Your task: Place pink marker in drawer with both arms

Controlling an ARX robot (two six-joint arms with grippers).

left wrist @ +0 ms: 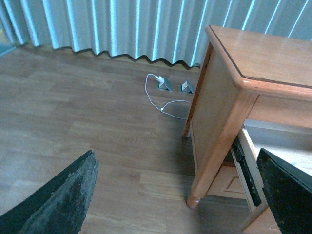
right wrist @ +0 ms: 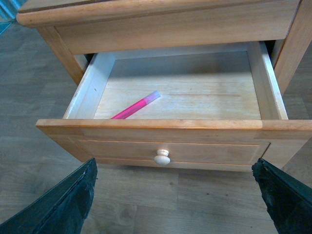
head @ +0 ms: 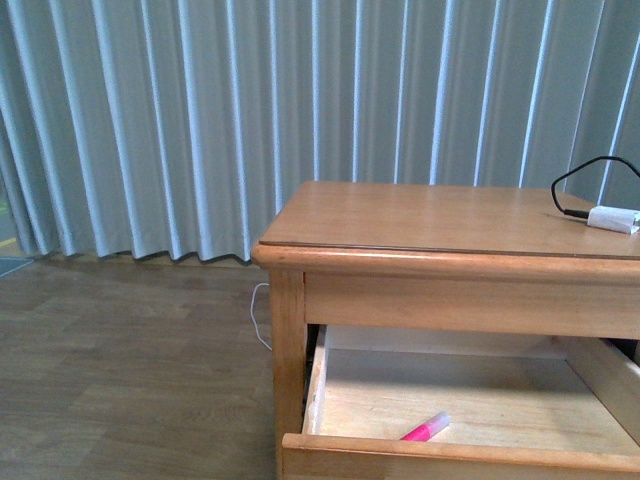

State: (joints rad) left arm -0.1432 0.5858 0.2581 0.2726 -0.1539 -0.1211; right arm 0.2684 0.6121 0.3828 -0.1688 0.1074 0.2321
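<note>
The black toothed right gripper (right wrist: 174, 165) hangs spread wide and empty before the open honey-brown wooden drawer (right wrist: 170, 124). Inside, beyond the front panel and clear of that gripper, the short bright pink marker (right wrist: 135, 106) lies slanted, pale end toward the back. The left gripper (left wrist: 175, 153) gapes wide too, beside the wooden table (left wrist: 273, 58).

On our left gripper (left wrist: 175, 157) we see two black wedge-shaped fingers (left wrist: 63, 204). They're matte, with a rough grainy surface and greyish scuffing along the edges. Our right gripper (right wrist: 174, 165) has the same tapered black fingers (right wrist: 285, 200), gritty texture, slight dark-green cast.
</note>
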